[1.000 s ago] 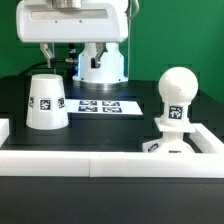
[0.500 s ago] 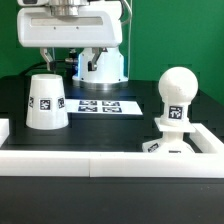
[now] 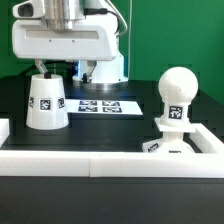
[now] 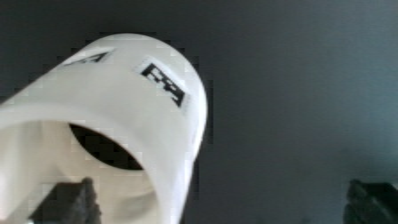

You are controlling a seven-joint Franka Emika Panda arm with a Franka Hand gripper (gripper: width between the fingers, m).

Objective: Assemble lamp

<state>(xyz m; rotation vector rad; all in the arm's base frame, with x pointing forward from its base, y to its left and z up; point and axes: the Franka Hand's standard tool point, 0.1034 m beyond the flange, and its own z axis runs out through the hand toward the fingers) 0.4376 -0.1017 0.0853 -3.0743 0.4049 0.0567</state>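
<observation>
Wrist view, shade [image 4: 111, 120] under spread-open jaws, one finger [image 4: 68, 200] inside its opening, nothing gripped.

A robotics lab: green backdrop [image 3: 170, 35], black table [image 3: 110, 125], tagged marker board [image 3: 108, 105].

Shade [image 3: 46, 102] upright; bulb [image 3: 177, 97] seemingly seated in base [image 3: 168, 146].

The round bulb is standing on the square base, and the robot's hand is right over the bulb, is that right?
Not quite. The gripper is over the shade, on the exterior view's left, not over the bulb. The exterior view shows this. The bulb does stand on the base, on that view's right.
</observation>
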